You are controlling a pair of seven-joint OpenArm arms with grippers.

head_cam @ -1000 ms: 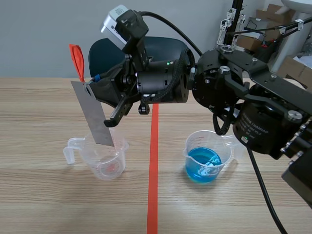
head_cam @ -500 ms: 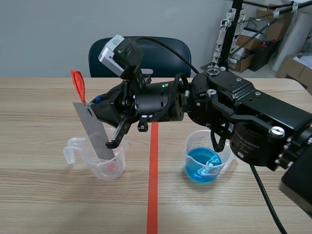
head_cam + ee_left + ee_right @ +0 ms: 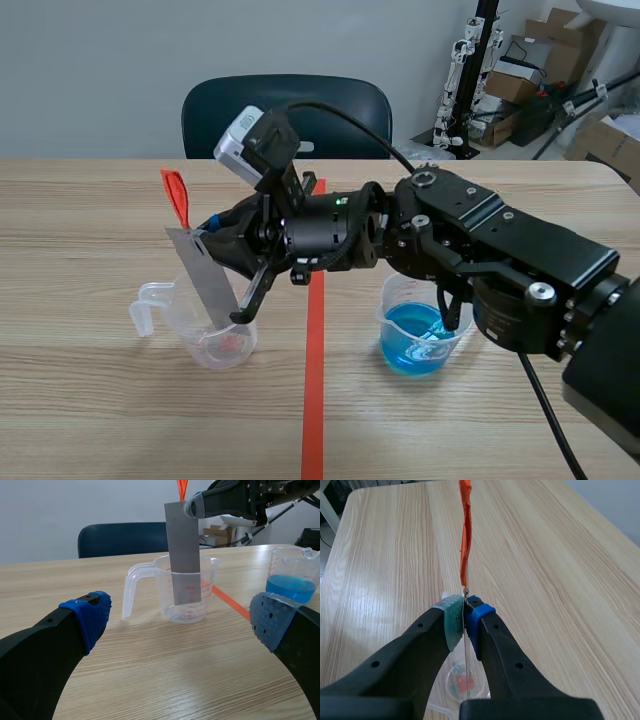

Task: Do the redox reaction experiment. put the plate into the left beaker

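A grey metal plate [image 3: 204, 272] with an orange tag [image 3: 176, 197] at its top hangs tilted from my right gripper [image 3: 208, 232], which is shut on its upper end. This arm comes in from the right and reaches past the red tape line. The plate's lower end dips inside the clear left beaker [image 3: 214, 338]. In the right wrist view the plate [image 3: 465, 611] is edge-on between the pads, above the beaker [image 3: 462, 681]. My left gripper [image 3: 180, 612] stands open near the table, facing the beaker [image 3: 186, 596] and the plate [image 3: 183, 550], apart from both.
A second beaker [image 3: 418, 328] holding blue liquid stands right of the red tape line, under the right arm. A dark chair [image 3: 285, 105] is behind the table's far edge. Boxes and a stand fill the back right.
The right gripper has come down with the plate. The plate's lower end, at the rim level before, now sits lower inside the left beaker.
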